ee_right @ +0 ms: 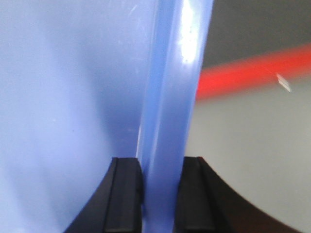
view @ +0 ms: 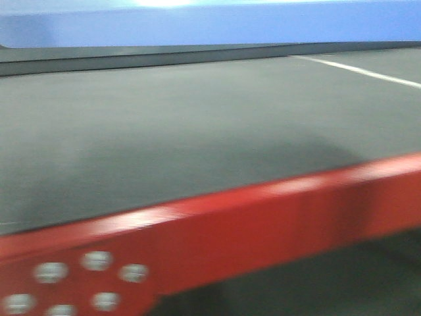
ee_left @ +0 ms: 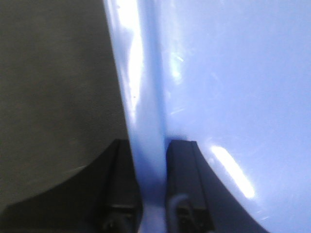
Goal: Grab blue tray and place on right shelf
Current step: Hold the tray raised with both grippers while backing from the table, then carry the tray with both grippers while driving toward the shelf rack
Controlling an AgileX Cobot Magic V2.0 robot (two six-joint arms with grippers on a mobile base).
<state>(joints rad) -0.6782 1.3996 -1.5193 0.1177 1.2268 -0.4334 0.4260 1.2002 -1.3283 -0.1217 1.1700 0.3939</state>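
Clamps the left rim of the blue tray (view: pixel 210 23) between the pinched fingers of the left gripper (ee_left: pixel 154 191), and the right rim between those of the right gripper (ee_right: pixel 161 191). Holds it across the far side of the dark table (view: pixel 164 131), beyond the red edge (view: pixel 276 217).

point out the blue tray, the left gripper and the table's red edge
glossy light-blue plastic tray (ee_left: pixel 233 97), left wrist view, its broad face
left gripper (ee_left: pixel 150 162), left wrist view, midway between its fingertips
dark table's red edge (view: pixel 263 224), front view, its front face

Workshop-like: red bolted metal frame (view: pixel 263 224), white floor line (view: pixel 355 69).
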